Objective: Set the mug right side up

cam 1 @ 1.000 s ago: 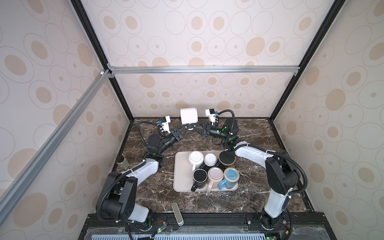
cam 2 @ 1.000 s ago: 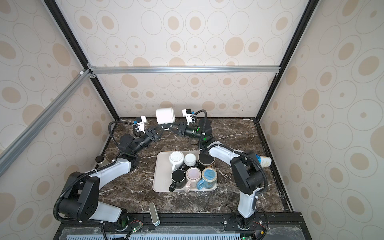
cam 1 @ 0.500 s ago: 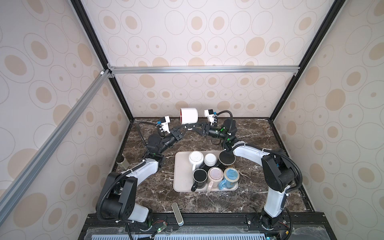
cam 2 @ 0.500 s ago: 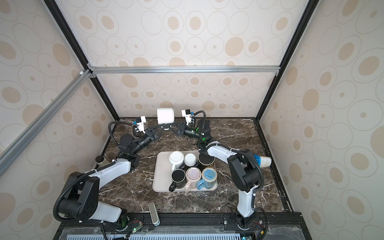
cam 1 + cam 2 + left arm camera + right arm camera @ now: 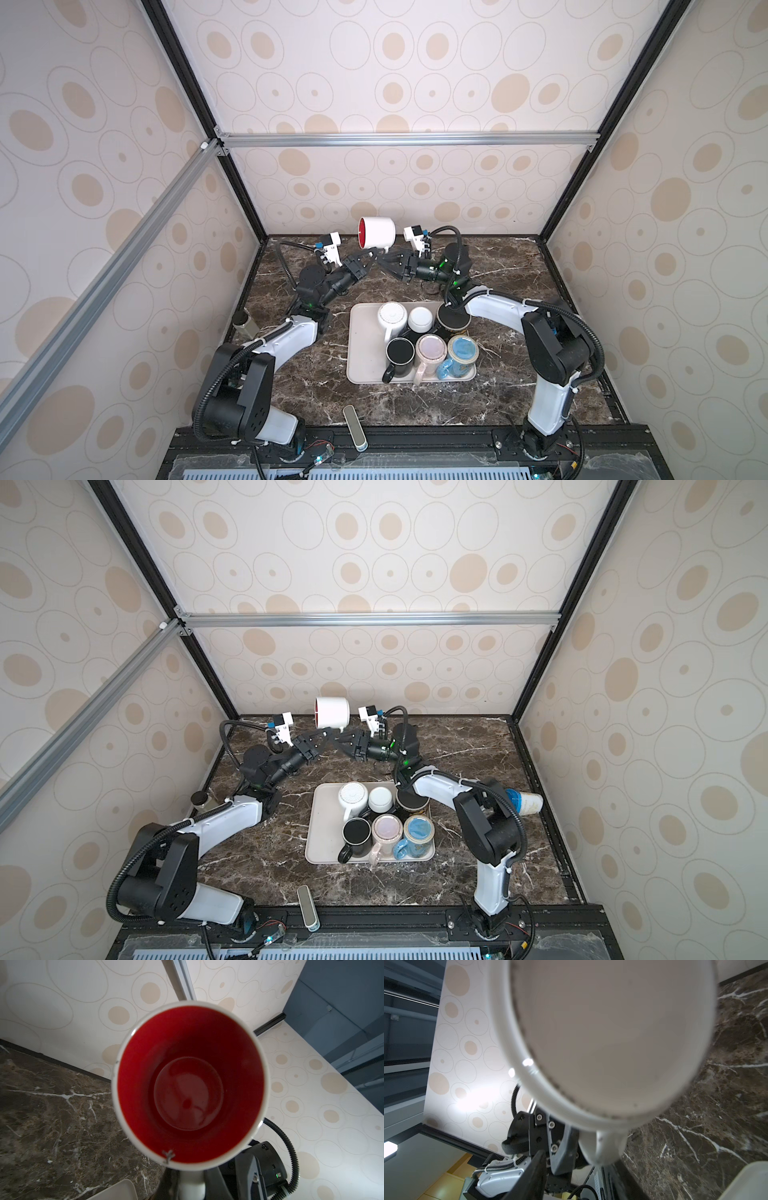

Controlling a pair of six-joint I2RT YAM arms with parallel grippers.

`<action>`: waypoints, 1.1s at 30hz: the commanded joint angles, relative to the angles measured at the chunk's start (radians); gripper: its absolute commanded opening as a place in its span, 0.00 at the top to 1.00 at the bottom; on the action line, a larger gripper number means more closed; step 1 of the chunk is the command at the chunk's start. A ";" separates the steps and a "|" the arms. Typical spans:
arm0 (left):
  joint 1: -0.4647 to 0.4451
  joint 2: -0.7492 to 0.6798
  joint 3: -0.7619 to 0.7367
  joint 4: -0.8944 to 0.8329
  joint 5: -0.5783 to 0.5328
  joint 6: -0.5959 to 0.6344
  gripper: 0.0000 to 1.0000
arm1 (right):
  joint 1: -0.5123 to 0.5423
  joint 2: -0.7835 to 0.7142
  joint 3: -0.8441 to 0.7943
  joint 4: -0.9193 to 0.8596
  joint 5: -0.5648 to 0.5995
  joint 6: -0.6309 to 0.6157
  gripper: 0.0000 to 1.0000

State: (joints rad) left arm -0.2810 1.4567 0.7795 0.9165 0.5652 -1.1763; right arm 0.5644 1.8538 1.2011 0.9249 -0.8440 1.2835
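A white mug (image 5: pixel 378 232) (image 5: pixel 332 712) with a red inside hangs in the air over the back of the table. It lies on its side with its mouth to the left. My left gripper (image 5: pixel 374 252) (image 5: pixel 328 731) is shut on the mug's handle (image 5: pixel 192 1184) from below, and the left wrist view looks straight into the red mouth (image 5: pixel 191 1084). My right gripper (image 5: pixel 384 259) (image 5: pixel 340 737) is just right of the handle with its jaws open. In the right wrist view the mug's white base (image 5: pixel 612 1032) fills the frame, and the handle (image 5: pixel 604 1147) hangs loose between the parted jaws.
A beige tray (image 5: pixel 361 332) (image 5: pixel 320 812) in the middle of the marble table holds several mugs. A small jar (image 5: pixel 243 322) stands by the left wall. A paper cup (image 5: pixel 525 802) lies at the right wall. A grey bar (image 5: pixel 353 428) sits at the front edge.
The mug has turned so that its red mouth now shows on the left. The right gripper's jaws have opened off the handle, while the left gripper stays shut on it.
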 commanded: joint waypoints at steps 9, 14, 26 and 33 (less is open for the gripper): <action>-0.056 0.016 0.245 -0.434 -0.236 0.318 1.00 | -0.155 -0.305 -0.068 -0.707 0.118 -0.325 0.45; -0.068 0.047 0.401 -0.835 -0.479 0.522 1.00 | -0.153 -0.333 0.100 -1.218 0.461 -0.623 0.44; 0.015 -0.004 0.356 -1.016 -0.700 0.734 1.00 | -0.117 -0.332 0.170 -1.441 0.692 -0.813 0.43; 0.017 0.023 0.369 -0.970 -0.622 0.717 1.00 | -0.106 -0.321 0.174 -1.454 0.744 -0.834 0.44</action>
State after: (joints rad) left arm -0.2356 1.4960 1.0874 -0.1474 -0.0772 -0.4816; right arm 0.4568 1.5352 1.3487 -0.4946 -0.1593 0.4831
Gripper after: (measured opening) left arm 0.168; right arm 0.566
